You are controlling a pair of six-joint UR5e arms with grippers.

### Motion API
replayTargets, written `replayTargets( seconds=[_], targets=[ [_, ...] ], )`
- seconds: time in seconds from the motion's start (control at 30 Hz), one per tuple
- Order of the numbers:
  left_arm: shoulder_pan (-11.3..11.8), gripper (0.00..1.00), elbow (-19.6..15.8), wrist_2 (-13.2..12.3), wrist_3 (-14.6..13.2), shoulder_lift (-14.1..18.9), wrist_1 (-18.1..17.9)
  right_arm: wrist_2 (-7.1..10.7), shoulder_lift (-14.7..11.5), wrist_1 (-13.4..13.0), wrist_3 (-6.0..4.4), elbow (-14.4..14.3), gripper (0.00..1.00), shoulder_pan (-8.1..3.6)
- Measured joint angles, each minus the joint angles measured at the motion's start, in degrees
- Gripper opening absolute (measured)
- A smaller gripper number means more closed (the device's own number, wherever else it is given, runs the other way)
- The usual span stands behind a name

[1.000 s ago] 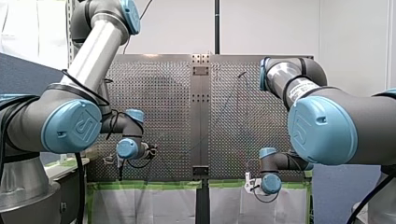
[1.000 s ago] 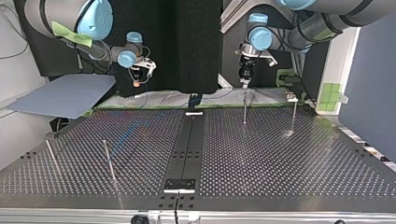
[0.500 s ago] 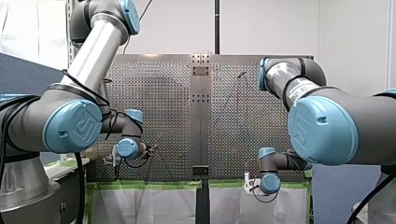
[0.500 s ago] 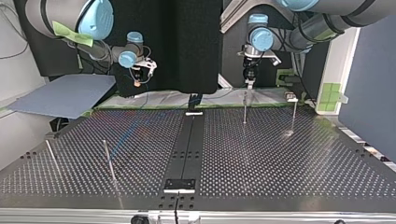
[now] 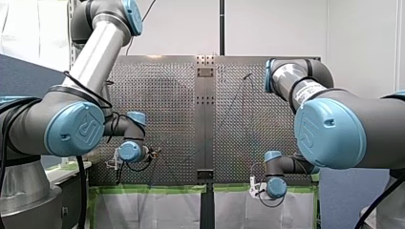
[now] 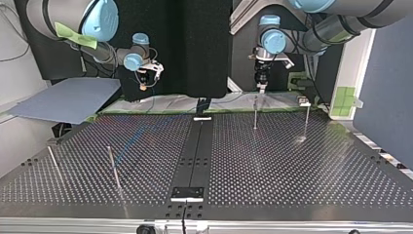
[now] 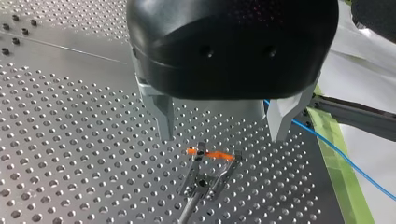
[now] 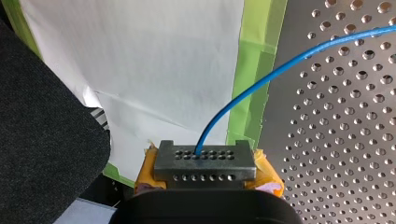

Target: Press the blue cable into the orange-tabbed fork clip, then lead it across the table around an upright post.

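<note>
In the front view the grey perforated metal counter (image 5: 162,95) fills the middle. My left arm's gripper (image 5: 117,164) is at its near edge on the view's left and my right arm's gripper (image 5: 253,185) at its near edge on the right. Both are too small here to tell how their fingers stand, and no clip can be made out. The top view faces the arms and adds what the front view lacks: thin upright metal posts (image 6: 255,113) stand on both halves of the counter, and the thin blue cable (image 6: 132,140) shows as a faint blue line on the view's left half. My right arm's gripper, with an orange-yellow pad, hangs by the far edge at this view's left, and my left arm's gripper hangs by the far edge at its right. The left wrist view alone shows the metal fork clip with the orange tab (image 7: 208,163), standing on the counter ahead of the black gripper and between its two metal fingers (image 7: 164,116). These are spread wide and grip nothing. The cable passes just beside one finger, over a green tape strip (image 7: 334,182), and lies outside the clip. The right wrist view shows that gripper clamped on the cable: perforated metal plates backed by yellow pads (image 8: 268,175) are pressed together. The cable rises from between them and arcs over white paper (image 8: 154,56) and green tape toward the counter.
</note>
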State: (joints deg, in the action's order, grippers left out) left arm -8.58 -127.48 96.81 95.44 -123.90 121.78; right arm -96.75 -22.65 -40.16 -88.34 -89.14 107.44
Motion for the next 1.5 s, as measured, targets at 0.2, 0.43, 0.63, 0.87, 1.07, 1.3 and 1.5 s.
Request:
replayTargets(
  seconds=[0.2, 0.43, 0.63, 0.87, 1.07, 1.3, 1.5],
  targets=[
    [0.3, 1.0, 0.0, 0.7, 0.0, -0.1, -0.2, 0.0, 0.0, 0.0, 0.0, 0.0, 0.01, 0.0],
    [0.8, 1.0, 0.0, 1.9, 0.1, -0.3, -0.1, 0.03, 0.0, 0.1, 0.0, 0.0, 0.01, 0.0],
    [1.2, 1.0, 0.3, 3.4, -1.4, -2.6, 1.0, -0.1, 0.0, 0.1, 0.0, 0.0, 0.01, 0.0],
    [1.3, 1.0, 3.2, 6.6, -4.8, -6.2, 2.6, -0.11, 0.0, 0.0, 0.0, 0.0, 0.01, 0.0],
    [1.3, 1.0, 5.7, 7.6, -6.6, -9.2, 4.2, -0.12, 0.0, -0.1, 0.04, 0.1, 0.01, 0.0],
    [1.3, 1.0, 9.0, 8.9, -8.2, -12.7, 6.6, -0.12, 0.0, 0.0, 0.12, 0.1, 0.01, 0.0],
    [1.4, 1.0, 11.6, 10.4, -9.7, -13.7, 9.6, -0.12, 0.0, 0.1, 0.38, 0.1, 0.01, 0.01]
  ],
)
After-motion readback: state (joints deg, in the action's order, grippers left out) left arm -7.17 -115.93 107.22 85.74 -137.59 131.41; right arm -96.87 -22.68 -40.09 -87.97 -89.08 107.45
